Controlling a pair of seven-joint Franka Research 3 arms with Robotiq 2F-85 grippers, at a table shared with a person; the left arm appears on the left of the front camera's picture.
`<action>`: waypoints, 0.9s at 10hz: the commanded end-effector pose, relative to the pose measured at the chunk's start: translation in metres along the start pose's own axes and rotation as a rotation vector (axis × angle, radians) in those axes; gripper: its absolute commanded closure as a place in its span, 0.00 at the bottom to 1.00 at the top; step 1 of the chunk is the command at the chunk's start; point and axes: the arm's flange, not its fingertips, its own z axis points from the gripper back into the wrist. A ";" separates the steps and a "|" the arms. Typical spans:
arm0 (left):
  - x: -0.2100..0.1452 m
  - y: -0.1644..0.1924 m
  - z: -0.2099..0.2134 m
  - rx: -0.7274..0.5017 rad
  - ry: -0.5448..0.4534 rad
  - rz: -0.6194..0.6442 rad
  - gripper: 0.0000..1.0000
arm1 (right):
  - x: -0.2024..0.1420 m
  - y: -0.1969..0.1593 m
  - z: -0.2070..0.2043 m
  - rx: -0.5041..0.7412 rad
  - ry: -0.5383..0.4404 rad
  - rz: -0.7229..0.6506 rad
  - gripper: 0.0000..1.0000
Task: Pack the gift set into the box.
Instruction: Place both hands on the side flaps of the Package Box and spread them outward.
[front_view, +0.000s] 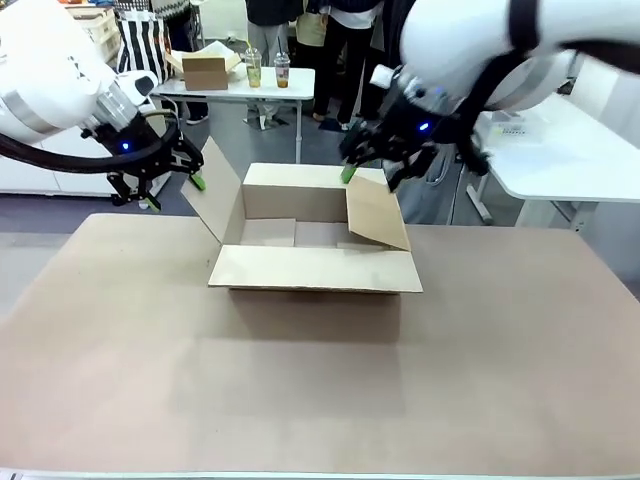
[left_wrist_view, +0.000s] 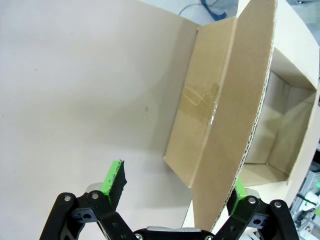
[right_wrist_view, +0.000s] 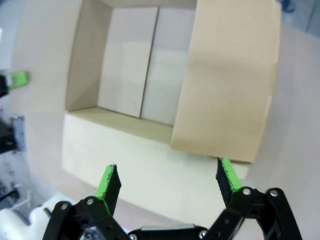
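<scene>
Bare table (front_view: 320, 400) up front, open box (front_view: 300, 268) mid-table, long axis side to side. Left gripper (front_view: 175, 192) spread at the left flap (front_view: 215, 190), right gripper (front_view: 370, 177) spread over the sagging right flap (front_view: 378, 212). Left wrist: flap edge between the pads (left_wrist_view: 114, 182). Right wrist: flap dead ahead, jaws wide.

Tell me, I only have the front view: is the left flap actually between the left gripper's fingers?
Observer: Yes; in the left wrist view the left flap stands between the left gripper's open fingers, beside one pad, contact unclear.
Operator: Anything packed yet?
Observer: From the right wrist view the box floor is bare where it shows; the right flap leans over the rest.
Operator: Right gripper?
Observer: The right gripper is open, holding nothing.
</scene>
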 end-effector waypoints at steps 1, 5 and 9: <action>0.001 -0.002 0.002 0.018 -0.010 0.011 0.00 | 0.032 0.024 -0.011 -0.118 -0.022 -0.023 0.00; 0.001 -0.002 0.002 0.018 -0.010 0.011 0.00 | 0.065 0.062 -0.074 -0.465 0.009 0.011 0.00; 0.001 -0.002 0.002 0.018 -0.010 0.011 0.00 | 0.070 0.057 -0.120 -0.599 0.064 -0.004 0.00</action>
